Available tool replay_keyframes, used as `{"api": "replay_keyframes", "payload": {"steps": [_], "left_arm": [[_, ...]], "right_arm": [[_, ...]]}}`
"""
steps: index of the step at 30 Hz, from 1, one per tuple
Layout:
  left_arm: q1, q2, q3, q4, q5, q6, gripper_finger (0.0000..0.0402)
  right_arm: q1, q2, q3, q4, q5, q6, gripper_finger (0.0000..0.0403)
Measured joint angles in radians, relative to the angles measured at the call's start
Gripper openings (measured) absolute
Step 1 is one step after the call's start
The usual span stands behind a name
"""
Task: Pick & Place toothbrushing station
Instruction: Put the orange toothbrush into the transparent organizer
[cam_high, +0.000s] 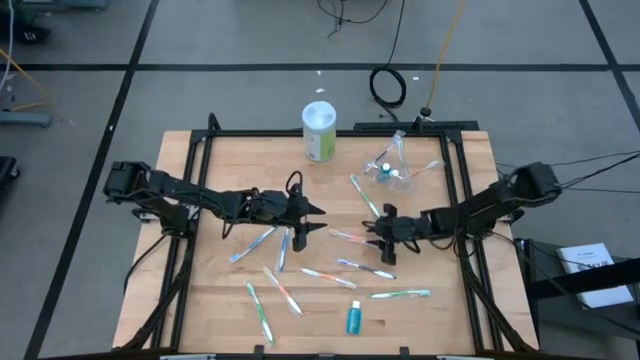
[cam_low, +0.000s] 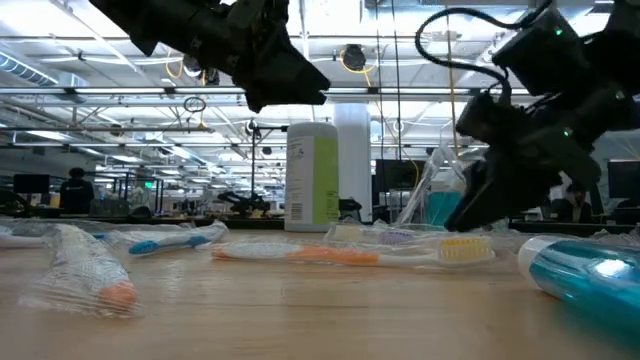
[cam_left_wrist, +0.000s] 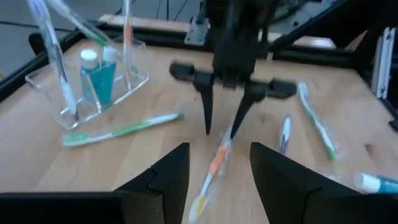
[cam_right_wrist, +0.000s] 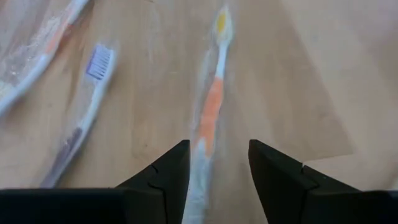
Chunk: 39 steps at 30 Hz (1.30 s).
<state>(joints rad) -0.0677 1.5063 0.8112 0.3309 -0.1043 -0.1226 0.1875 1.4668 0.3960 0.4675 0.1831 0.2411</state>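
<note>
The right gripper (cam_right_wrist: 214, 163), jaws open, straddles the orange toothbrush (cam_right_wrist: 211, 102) lengthwise mid-bench (cam_high: 200, 300); the left gripper (cam_high: 310, 220), jaws open, waits nearby.

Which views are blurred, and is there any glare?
Low view: the teal tube nearest the lens is soft and bright ceiling lights glare behind. Left wrist view: the orange toothbrush is smeared. Right wrist view: it blurs between the open fingers. High view: even.

No lettering can be read anywhere — the white-and-green canister (cam_low: 312, 175) shows only a plain green panel, its print too small to make out. The teal toothpaste tube (cam_low: 585, 272) and the white box (cam_high: 590, 268) beside the desk carry marks too faint to read.
</note>
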Motion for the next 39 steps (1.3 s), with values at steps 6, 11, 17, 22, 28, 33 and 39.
{"api": "replay_keyframes", "payload": {"steps": [6,11,17,22,28,33,39], "left_arm": [[0.0,0.0,0.0,0.014,0.0,-0.017,0.0175],[0.0,0.0,0.0,0.013,0.0,-0.018,0.0175],[0.001,0.0,0.0,0.013,0.001,-0.019,0.0175],[0.001,0.0,0.0,0.011,0.002,-0.048,0.0175],[0.001,0.0,0.0,0.013,0.003,-0.035,0.0175],[-0.002,-0.001,-0.001,0.185,0.113,-0.027,0.0175],[-0.027,-0.014,-0.001,0.318,0.204,0.174,0.0175]], "right_arm": [[0.011,0.085,0.002,0.05,0.007,0.046,0.0157],[0.012,0.101,0.003,0.029,0.014,0.026,0.0135],[0.01,0.103,0.002,0.064,0.011,0.027,0.0051],[0.012,0.107,-0.001,0.15,-0.023,0.027,0.0015],[0.011,0.084,-0.001,0.325,-0.052,-0.064,0.0026],[0.014,0.077,0.0,0.458,-0.245,-0.104,0.0015],[0.034,0.076,-0.001,0.571,-0.272,-0.172,0.0018]]}}
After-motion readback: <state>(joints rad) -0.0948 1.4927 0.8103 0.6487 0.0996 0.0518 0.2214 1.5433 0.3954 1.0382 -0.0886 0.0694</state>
